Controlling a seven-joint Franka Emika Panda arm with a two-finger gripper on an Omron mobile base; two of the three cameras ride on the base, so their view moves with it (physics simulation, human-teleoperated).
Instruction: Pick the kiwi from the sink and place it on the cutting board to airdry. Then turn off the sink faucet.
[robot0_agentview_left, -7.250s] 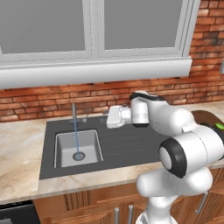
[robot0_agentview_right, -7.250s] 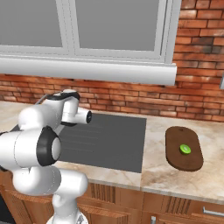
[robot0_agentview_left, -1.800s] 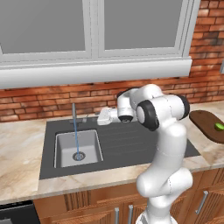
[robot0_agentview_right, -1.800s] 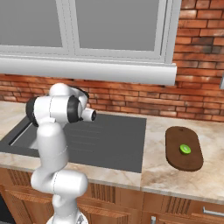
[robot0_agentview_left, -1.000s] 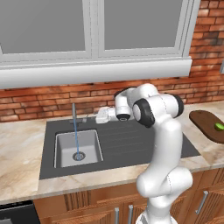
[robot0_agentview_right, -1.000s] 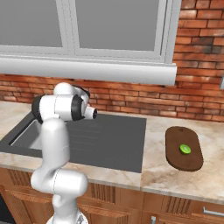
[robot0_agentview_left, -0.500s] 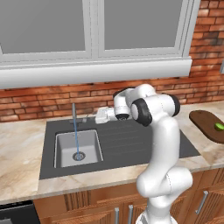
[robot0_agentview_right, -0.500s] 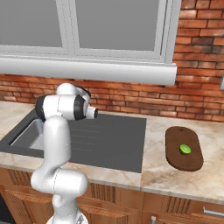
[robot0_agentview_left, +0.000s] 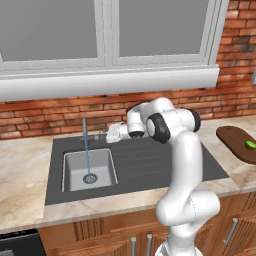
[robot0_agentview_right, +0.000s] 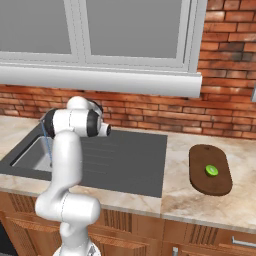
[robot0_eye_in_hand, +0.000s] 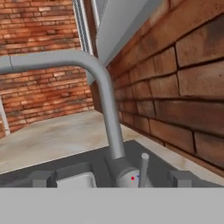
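Left base view, gripper (robot0_agentview_left: 111, 133): held level at the back of the sink (robot0_agentview_left: 89, 170), just beside the sink faucet (robot0_agentview_left: 84, 131); over the last seconds it has crept leftward towards the spout, the arm's elbow folding in behind it.
Left base view, jaws: too small to read here; taken as standing wide apart with nothing between them.
Left base view, water: a thin blue stream falls from the spout to the drain, so the tap is not yet off.
Left base view, kiwi (robot0_agentview_left: 250, 145): on the cutting board (robot0_agentview_left: 237, 142) at the far right, well apart from the basin; unchanged.

Right base view, kiwi (robot0_agentview_right: 212, 170): lies near the middle of the cutting board (robot0_agentview_right: 210, 169); first half of the task appears done.
Right base view, board axis: long axis runs from the wall towards the counter's front edge.

Hand view, sink faucet (robot0_eye_in_hand: 105, 105): close ahead, stem upright, spout arching off to the view's left.
Hand view, lever (robot0_eye_in_hand: 143, 167): short peg on the base, standing roughly upright, just right of the stem.
Hand view, finger tips (robot0_eye_in_hand: 41, 177): set far apart, either side of the faucet base.
Judgement: closing in on the lever is the step in hand.
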